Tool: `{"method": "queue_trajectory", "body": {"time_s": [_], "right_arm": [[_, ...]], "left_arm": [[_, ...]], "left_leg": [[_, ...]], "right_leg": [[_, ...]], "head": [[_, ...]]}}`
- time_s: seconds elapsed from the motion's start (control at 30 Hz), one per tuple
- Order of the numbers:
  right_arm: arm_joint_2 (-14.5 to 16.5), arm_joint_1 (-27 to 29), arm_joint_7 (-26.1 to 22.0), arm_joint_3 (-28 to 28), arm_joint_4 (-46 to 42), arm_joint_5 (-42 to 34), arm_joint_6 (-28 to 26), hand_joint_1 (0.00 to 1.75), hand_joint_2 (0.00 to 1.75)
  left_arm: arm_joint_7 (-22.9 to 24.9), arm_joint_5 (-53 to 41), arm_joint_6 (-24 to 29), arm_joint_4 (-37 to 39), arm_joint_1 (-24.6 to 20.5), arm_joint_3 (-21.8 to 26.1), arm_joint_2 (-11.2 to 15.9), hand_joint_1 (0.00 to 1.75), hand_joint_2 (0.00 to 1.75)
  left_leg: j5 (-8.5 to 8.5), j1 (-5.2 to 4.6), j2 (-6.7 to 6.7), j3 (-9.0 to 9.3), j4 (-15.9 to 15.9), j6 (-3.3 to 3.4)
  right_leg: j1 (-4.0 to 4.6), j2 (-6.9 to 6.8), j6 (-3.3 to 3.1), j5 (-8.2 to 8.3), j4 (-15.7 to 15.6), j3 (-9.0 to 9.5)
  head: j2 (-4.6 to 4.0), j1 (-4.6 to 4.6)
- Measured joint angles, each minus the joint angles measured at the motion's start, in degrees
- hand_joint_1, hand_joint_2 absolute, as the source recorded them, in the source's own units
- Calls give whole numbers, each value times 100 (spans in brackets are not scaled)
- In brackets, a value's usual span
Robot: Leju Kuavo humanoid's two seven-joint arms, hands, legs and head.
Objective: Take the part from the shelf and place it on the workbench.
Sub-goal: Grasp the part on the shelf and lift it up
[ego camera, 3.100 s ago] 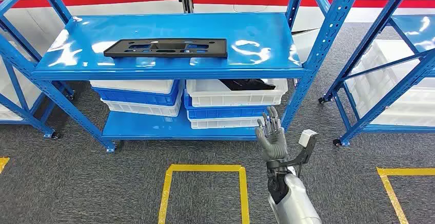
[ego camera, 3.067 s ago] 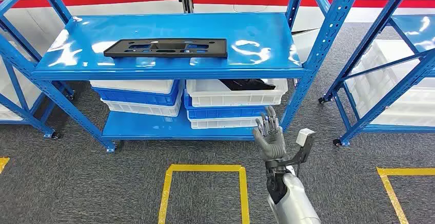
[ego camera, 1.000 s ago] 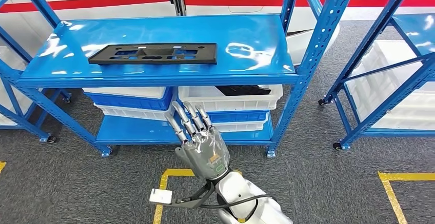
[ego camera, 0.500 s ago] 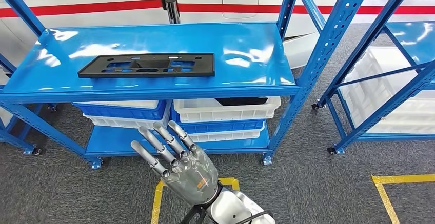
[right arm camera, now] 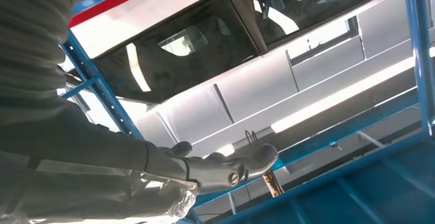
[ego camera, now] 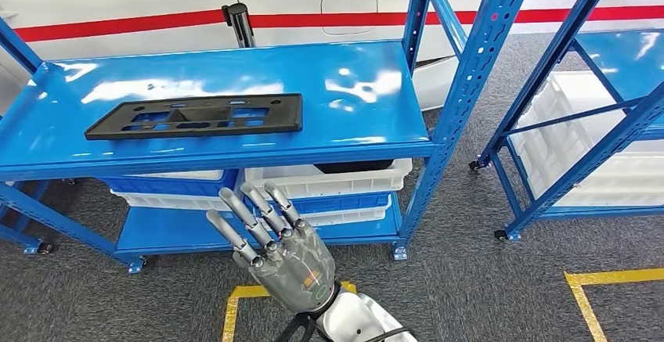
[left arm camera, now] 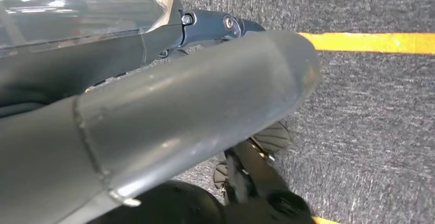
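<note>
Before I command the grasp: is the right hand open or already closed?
Open. In the head view the right hand is raised below the shelf with fingers spread and nothing in it; the black part lies flat on the top shelf.

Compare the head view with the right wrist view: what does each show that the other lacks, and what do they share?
Head view alone: the black part lying flat on the blue shelf, white and blue bins beneath, yellow floor tape. Right wrist view alone: dark glass panels above the rack. Shared: the blue rack frame and the red stripe.
</note>
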Motion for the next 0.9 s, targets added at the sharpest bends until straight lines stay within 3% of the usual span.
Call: {"method": "queue_trajectory", "body": {"time_s": [0.03, 0.07, 0.1, 0.17, 0.2, 0.23, 0.3, 0.37, 0.43, 0.53, 0.57, 0.6, 0.67, 0.7, 0.77, 0.83, 0.9], "right_arm": [[2, 6, -23, -6, 1, -5, 0, 0, 175], [3, 10, -46, -11, 1, -13, 0, 0, 175], [4, 13, -68, -15, 2, -21, 0, 0, 175], [13, 14, -111, -32, 5, -35, 0, 0, 175], [20, 16, -128, -47, 11, -44, 0, 0, 175], [30, 20, -145, -64, 20, -55, 0, 0, 175], [46, 27, -177, -92, 38, -78, 0, 0, 175], [54, 29, -198, -116, 46, -106, 0, 0, 175], [56, 33, -210, -146, 56, -141, -1, 0, 175], [50, 71, -227, -193, 99, -165, -1, 0, 175], [49, 82, -235, -210, 117, -164, -1, 0, 175], [50, 87, -241, -225, 134, -162, -1, 0, 175], [52, 89, -245, -250, 164, -149, 0, 0, 175], [54, 90, -246, -259, 177, -143, 0, 0, 175], [68, 96, -246, -273, 195, -136, 0, 0, 175], [87, 101, -243, -289, 199, -125, 0, 0, 175], [102, 100, -202, -310, 200, -84, 0, 0, 175]], "left_arm": [[-7, -8, -13, 1, 8, 0, -2, 0, 0], [-11, -14, -25, 1, 17, 0, -2, 0, 0], [-14, -16, -33, 1, 22, 0, -2, 0, 0], [-4, -25, -41, 1, 25, 0, -1, 0, 0], [9, -30, -43, 1, 22, 0, -1, 0, 0], [25, -35, -44, 1, 20, -1, 0, 0, 0], [54, -48, -44, 1, 24, -1, 1, 0, 0], [65, -70, -48, 1, 28, 0, -6, 0, 0], [67, -86, -58, 1, 18, 0, -16, 0, 0], [66, -91, -69, 1, 11, 0, -19, 0, 0], [61, -91, -79, 1, 15, 0, -19, 0, 0], [54, -94, -94, 1, 18, 0, -19, 0, 0], [38, -100, -126, 1, 23, 0, -19, 0, 0], [33, -102, -137, 1, 23, -1, -19, 0, 0], [26, -102, -148, 1, 22, -1, -19, 0, 0], [17, -108, -153, 1, 20, -2, -19, 0, 0], [4, -136, -182, 1, 19, -6, -18, 0, 0]], "left_leg": [[-67, 1, 0, -213, 253, -9], [-31, 0, 0, -338, 311, -8], [122, 0, 0, -360, 171, 3], [667, -6, -5, -170, -538, 57], [786, -22, -7, -70, -834, 90], [858, -40, -18, 13, -1036, 128], [821, -76, -36, 74, -1105, 185], [927, -61, -38, 156, -1185, 232], [930, -48, -27, 234, -1259, 293], [880, -70, -25, 266, -1265, 347], [861, -72, -28, 278, -1263, 347], [842, -71, -35, 298, -1260, 338], [794, -68, -49, 355, -1252, 293], [762, -82, -55, 381, -1241, 258], [709, -101, -56, 409, -1225, 190], [681, -80, -47, 423, -1224, 135], [596, -46, -35, 389, -1102, 75]], "right_leg": [[15, 15, -22, -24, 0, 24], [27, 37, -34, -53, 0, 57], [34, 58, -38, -83, 0, 99], [41, 88, -22, -152, -2, 194], [52, 101, -6, -183, -2, 228], [67, 111, 21, -212, -2, 242], [99, 128, 89, -258, -9, 226], [115, 106, 147, -322, 32, 228], [117, 68, 153, -505, 423, 62], [92, 54, 158, -808, 1411, -571], [82, 53, 198, -779, 1513, -688], [69, 50, 255, -665, 1412, -700], [37, 25, 367, -287, 746, -469], [29, 5, 380, -123, 416, -345], [24, -18, 301, 41, 76, -196], [29, -6, 184, 55, 59, -160], [12, 1, 109, 51, 42, -124]], "head": [[0, 0], [0, -1], [0, -1], [0, -3], [0, -7], [0, -13], [0, -19], [0, -16], [0, 2], [0, 19], [0, 20], [0, 22], [0, 26], [0, 27], [0, 26], [0, 23], [0, 13]]}}
